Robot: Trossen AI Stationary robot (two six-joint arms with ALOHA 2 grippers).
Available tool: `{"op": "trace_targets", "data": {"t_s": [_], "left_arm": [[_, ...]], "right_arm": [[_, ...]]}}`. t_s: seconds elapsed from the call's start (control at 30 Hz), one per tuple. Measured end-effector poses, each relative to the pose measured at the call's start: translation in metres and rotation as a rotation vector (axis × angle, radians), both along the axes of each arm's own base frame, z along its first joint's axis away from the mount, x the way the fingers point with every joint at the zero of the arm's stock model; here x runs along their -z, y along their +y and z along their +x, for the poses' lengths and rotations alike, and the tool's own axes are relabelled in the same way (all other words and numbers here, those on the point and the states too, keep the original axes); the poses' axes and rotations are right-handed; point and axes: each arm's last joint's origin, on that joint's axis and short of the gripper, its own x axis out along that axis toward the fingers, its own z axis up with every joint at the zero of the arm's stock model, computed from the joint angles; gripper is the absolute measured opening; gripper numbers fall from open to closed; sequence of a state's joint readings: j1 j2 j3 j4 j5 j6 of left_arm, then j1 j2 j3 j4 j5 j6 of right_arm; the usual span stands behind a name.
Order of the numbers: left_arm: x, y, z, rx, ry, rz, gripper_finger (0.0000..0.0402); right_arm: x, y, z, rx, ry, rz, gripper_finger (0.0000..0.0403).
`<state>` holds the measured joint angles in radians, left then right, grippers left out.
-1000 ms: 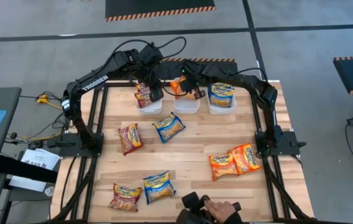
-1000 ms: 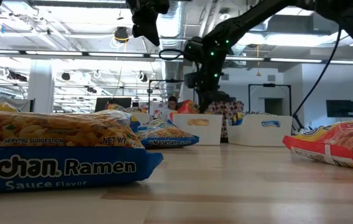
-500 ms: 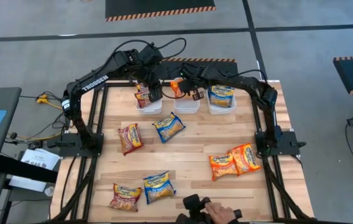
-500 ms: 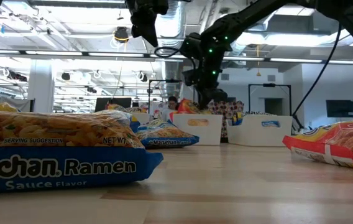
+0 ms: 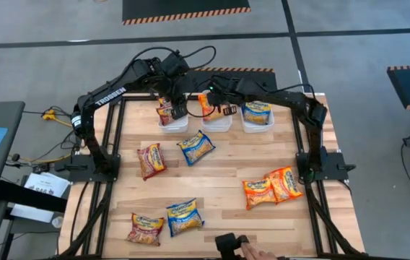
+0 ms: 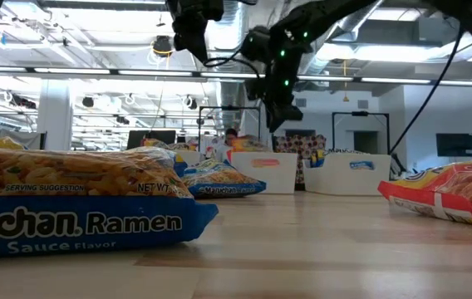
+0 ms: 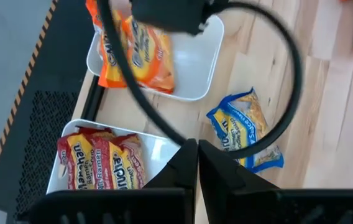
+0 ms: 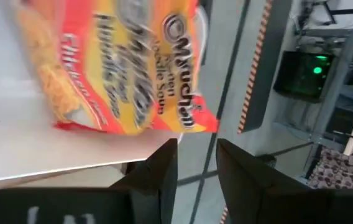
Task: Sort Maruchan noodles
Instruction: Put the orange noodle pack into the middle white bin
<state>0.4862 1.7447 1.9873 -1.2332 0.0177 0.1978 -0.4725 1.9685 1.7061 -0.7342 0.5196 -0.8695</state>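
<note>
Right gripper (image 8: 195,163), jaws spread and empty, hangs just over the orange noodle packet (image 8: 117,68) lying in the middle bin (image 5: 217,123). Left gripper (image 7: 196,163), jaws pressed together, hovers nearby. Packets look light, crinkly, slippery; pinch an edge seam.

Wooden table (image 5: 219,180): three white bins (image 5: 216,122) along far edge; loose Maruchan noodles (image 5: 195,146) scattered mid-left, near-left (image 5: 165,221), and right (image 5: 271,187).

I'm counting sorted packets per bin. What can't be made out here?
- High view: middle bin contents, covered by the right gripper.
- Low view: packets inside the bins, hidden by the bin walls.
- Left wrist view: orange packet, partly behind a cable.
- Right wrist view: orange packet, cropped and blurred.
</note>
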Motion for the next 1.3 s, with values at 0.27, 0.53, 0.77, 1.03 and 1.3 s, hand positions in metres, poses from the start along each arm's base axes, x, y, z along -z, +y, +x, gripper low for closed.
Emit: {"op": "trace_targets", "data": {"t_s": [0.27, 0.53, 0.77, 1.03, 1.3], "left_arm": [[0.002, -0.001, -0.002, -0.026, 0.017, -0.023, 0.0000], [0.005, -0.003, -0.007, -0.068, 0.068, -0.076, 0.0000], [0.004, -0.003, -0.006, -0.104, 0.050, -0.092, 0.0000], [0.004, -0.003, -0.006, -0.121, 0.046, -0.100, 0.0000], [0.004, -0.003, -0.006, -0.126, 0.044, -0.099, 0.0000]], "right_arm": [[-0.025, 0.012, -0.015, 0.076, -0.317, 0.372, 0.0131], [-0.015, 0.008, -0.012, -0.018, -0.432, 0.737, 0.0128], [0.025, -0.015, -0.009, 0.030, -0.386, 0.864, 0.0128], [0.063, -0.016, 0.008, 0.032, -0.321, 0.861, 0.0128], [0.080, -0.014, 0.022, 0.041, -0.318, 0.788, 0.0128]]}}
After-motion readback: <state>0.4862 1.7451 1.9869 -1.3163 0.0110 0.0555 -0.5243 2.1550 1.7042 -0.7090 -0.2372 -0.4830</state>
